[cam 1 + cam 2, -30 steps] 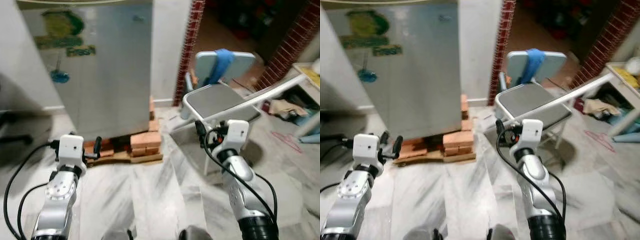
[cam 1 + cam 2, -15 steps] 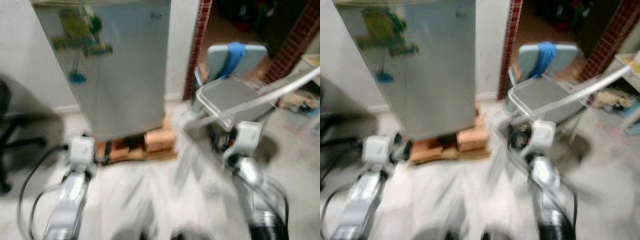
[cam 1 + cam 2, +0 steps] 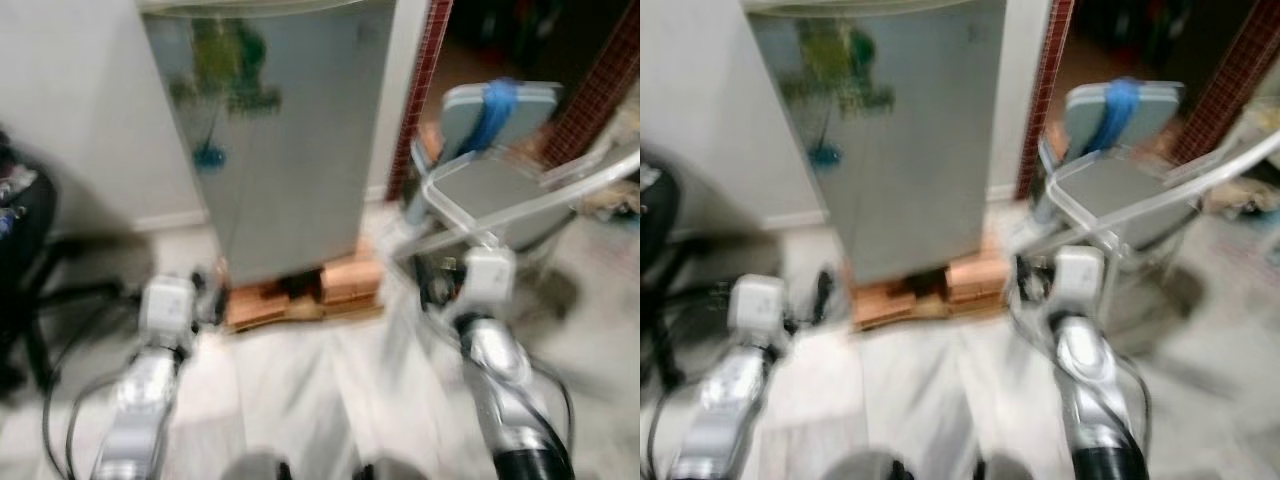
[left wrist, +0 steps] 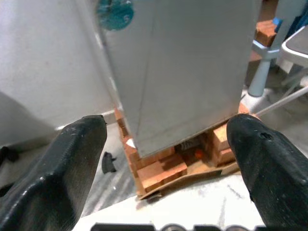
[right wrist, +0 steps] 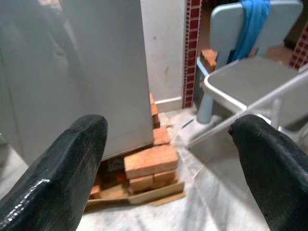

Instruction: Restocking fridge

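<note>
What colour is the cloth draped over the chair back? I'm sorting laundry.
Blue; the cloth shows best in the right wrist view, hanging over the grey chair.

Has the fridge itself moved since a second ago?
No. The fridge sits on the same bricks beside the red pillar; the whole picture slid right, so the camera turned.

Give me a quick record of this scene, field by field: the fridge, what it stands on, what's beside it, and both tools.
fridge: grey, door closed, stickers on front
base: bricks stacked on a board
right of fridge: grey chair with a blue cloth over its back
left tool: open, empty, facing the fridge base
right tool: open, empty, facing the bricks and the chair
head views: blurred
</note>
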Robot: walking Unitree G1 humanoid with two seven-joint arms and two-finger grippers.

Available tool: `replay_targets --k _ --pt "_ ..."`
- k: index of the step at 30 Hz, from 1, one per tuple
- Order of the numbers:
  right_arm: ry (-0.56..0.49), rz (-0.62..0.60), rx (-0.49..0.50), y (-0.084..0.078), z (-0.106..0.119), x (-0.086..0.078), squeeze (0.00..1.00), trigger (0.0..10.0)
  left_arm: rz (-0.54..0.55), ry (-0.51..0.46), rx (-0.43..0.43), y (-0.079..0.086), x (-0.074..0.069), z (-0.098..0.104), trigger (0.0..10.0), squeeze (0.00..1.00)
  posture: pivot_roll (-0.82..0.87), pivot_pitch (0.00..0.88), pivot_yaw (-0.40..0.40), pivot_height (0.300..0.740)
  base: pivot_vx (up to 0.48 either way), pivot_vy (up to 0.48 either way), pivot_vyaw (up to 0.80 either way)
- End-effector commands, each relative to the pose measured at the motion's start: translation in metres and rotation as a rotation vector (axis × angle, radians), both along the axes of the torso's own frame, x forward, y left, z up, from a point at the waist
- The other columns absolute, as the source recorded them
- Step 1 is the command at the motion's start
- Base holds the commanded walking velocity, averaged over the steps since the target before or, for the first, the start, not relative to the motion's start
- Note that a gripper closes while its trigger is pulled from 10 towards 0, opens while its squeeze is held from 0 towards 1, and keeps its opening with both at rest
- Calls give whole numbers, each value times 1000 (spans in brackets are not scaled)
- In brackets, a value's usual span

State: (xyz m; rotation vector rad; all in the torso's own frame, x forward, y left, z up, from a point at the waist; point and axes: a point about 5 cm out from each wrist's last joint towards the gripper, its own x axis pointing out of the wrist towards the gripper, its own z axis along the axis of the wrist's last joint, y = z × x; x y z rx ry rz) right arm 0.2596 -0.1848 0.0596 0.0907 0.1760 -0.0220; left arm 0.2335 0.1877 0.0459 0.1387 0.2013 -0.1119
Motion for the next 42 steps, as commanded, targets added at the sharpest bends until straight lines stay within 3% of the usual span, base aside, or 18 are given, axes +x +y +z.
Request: replay_targets --k 1,6,9,19,25,28,35,38,42 --pt "-28 27 48 8 6 3 0 10000 30 -8 13 9 1 4 10000 0 81 0 -9 740 0 480 0" --pt "-92 42 63 8 19 12 0 10000 25 -25 20 6 4 5 10000 0 73 5 -8 740 0 480 0" --pt "-78 37 70 6 19 16 0 10000 38 -25 31 10 7 5 10000 0 71 5 -6 740 0 480 0" --pt "-75 60 43 0 18 16 0 10000 54 -35 76 23 11 8 10000 0 79 6 -8 740 0 480 -750" --pt "-102 82 49 7 27 24 0 10000 53 -60 89 26 13 13 10000 0 87 15 -8 740 0 480 -800" --pt "-108 94 -41 8 28 24 0 10000 49 -61 96 28 11 14 10000 0 84 29 -8 740 0 480 -188" --pt "-80 71 -8 7 21 20 0 10000 40 -59 90 27 9 11 10000 0 87 26 -8 740 0 478 0" --pt "-84 78 -127 9 22 22 0 10000 35 -55 80 24 10 10 10000 0 85 26 -12 740 0 476 0" --pt "-80 80 -98 10 20 22 0 10000 27 -57 76 20 10 9 10000 0 87 23 -22 740 0 476 0"
